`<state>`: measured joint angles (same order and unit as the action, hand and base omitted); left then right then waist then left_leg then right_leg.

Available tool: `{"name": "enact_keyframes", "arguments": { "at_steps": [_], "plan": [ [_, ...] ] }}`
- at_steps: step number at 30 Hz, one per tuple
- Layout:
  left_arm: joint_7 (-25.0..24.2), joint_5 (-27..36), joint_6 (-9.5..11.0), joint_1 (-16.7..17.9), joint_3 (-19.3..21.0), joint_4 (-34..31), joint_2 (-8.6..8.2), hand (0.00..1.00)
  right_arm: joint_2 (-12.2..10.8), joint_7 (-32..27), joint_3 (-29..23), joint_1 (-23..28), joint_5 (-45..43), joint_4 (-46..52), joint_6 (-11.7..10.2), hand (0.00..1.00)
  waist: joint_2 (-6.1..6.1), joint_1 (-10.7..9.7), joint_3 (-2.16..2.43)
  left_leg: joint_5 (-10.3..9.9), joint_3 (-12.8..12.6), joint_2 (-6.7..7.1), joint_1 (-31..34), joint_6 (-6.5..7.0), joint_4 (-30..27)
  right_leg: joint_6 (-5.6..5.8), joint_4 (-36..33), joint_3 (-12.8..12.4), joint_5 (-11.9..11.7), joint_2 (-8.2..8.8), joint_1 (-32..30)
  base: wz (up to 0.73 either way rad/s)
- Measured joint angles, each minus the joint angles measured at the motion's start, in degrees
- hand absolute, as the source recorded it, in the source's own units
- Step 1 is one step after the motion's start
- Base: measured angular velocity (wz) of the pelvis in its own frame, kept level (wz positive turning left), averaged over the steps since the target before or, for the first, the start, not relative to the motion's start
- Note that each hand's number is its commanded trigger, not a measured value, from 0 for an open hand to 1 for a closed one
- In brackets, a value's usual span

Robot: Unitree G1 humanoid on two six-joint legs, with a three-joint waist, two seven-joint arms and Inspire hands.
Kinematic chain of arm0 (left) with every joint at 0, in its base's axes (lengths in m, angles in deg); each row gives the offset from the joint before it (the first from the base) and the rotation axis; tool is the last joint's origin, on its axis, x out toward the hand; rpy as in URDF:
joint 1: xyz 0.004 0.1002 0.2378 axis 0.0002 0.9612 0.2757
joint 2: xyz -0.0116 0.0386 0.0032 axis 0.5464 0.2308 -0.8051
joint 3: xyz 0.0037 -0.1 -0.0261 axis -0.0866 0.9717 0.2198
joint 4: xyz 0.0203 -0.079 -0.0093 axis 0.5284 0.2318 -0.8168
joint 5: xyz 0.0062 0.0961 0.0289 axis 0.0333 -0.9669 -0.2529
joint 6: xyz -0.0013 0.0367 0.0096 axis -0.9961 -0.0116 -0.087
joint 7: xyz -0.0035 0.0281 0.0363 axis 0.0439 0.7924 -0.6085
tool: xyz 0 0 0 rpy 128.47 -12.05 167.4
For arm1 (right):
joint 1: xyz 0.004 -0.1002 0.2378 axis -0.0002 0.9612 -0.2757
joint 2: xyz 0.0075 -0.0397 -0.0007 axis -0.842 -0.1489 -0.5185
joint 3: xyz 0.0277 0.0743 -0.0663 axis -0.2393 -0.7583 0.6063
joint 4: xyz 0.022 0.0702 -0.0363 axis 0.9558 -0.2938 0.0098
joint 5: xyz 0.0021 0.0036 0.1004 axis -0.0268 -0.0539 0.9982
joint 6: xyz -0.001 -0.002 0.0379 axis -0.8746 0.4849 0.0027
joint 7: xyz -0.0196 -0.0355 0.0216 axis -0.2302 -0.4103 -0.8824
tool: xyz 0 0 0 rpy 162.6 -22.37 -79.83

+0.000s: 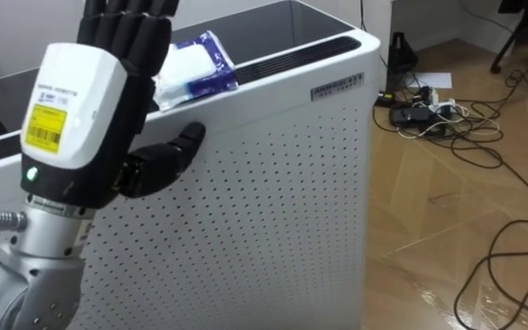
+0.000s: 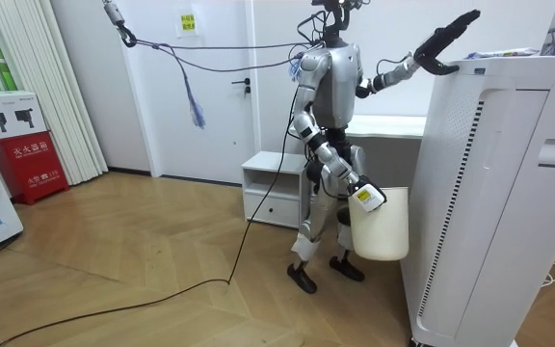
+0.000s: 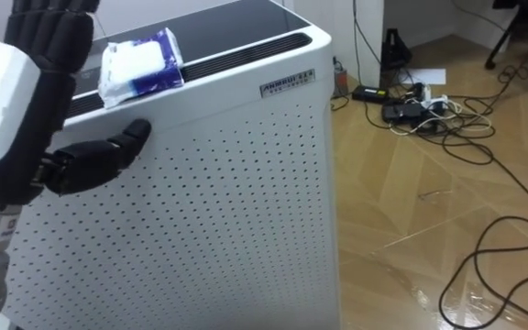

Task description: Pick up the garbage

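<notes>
Packet [image 1: 195, 62]: left eye view; blue-and-white soft pack lying flat on top of the air purifier [image 1: 273, 192], right by its slotted vent.
Left hand [image 1: 76, 110]: raised at the purifier's upper edge, back of hand to camera. Fingers [image 1: 126, 27] are straight and together, pointing up just beside the pack. Thumb [image 1: 168, 156] sticks out sideways across the perforated front. Holds nothing; contact with the pack cannot be told.
Floor [image 1: 456, 238]: wood, with loose cables [image 1: 443, 110] well to the right of the purifier.
Stance: room view; robot stands upright next to the tall purifier at the room view's right, left arm stretched up to its top.
Right hand [image 2: 362, 196]: low by the thigh, at the rim of a white bin [image 2: 383, 231]. Fingers are closed on the rim, holding the bin.
Behind robot: low white cabinet [image 2: 276, 188].
Right eye view: the pack sits clear of the straight fingers, a narrow gap showing between them.
</notes>
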<state>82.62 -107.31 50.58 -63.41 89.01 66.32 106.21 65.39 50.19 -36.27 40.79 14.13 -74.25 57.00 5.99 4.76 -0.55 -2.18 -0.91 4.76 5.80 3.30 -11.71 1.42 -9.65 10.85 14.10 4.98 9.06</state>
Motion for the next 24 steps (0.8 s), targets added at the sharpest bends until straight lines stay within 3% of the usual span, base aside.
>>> {"name": "enact_keyframes", "arguments": {
  "at_steps": [11, 20, 21, 23, 24],
  "plan": [
    [-8.3, 5.7, -1.4, -0.2, -1.0, 3.9, -0.03, 0.0, 0.2, 0.0, -0.3, -0.1, -1.9, 2.8, 4.1, 1.0, 0.2, -0.7, 0.01, 0.0, -0.1, -0.05, 0.1, -0.03, -0.2, 0.04, -0.3, -0.1, 0.1, -0.11, 0.0, 0.0],
    [-15.4, 5.6, -1.5, -2.7, -1.0, 6.7, 0.21, 0.0, 0.2, 0.5, -1.0, -0.1, -3.8, 3.2, 5.3, 1.0, 0.56, -1.2, -0.19, 0.1, -0.8, -0.26, 0.2, 0.11, -0.6, 0.19, -1.0, 0.1, 0.1, -0.1, -0.2, 0.0],
    [-16.0, 5.6, -1.6, -2.8, -0.8, 6.7, 0.22, 0.04, 0.2, 0.7, -1.3, -0.1, -4.0, 3.2, 5.3, 1.0, 0.67, -1.2, -0.24, 0.1, -0.7, -0.25, 0.1, 0.11, -0.6, 0.19, -1.0, 0.1, 0.1, -0.1, -0.2, 0.0],
    [-18.4, 6.1, -2.4, -3.5, -0.8, 6.7, 0.66, 0.6, 0.4, 0.9, -1.5, -0.1, -4.5, 3.5, 5.7, 1.0, 0.94, -1.3, -0.21, 0.1, -0.6, -0.28, 0.0, 0.12, -0.6, 0.21, -1.3, 0.0, 0.2, -0.11, -0.3, 0.0],
    [-19.2, 6.6, -2.6, -3.9, -0.8, 6.8, 1.04, 1.0, 0.4, 0.9, -1.5, -0.1, -4.7, 3.7, 6.1, 1.0, 0.96, -1.3, -0.19, 0.1, -0.6, -0.31, 0.0, 0.1, -0.6, 0.2, -1.3, 0.0, 0.2, -0.13, -0.3, 0.0]
  ]
}}
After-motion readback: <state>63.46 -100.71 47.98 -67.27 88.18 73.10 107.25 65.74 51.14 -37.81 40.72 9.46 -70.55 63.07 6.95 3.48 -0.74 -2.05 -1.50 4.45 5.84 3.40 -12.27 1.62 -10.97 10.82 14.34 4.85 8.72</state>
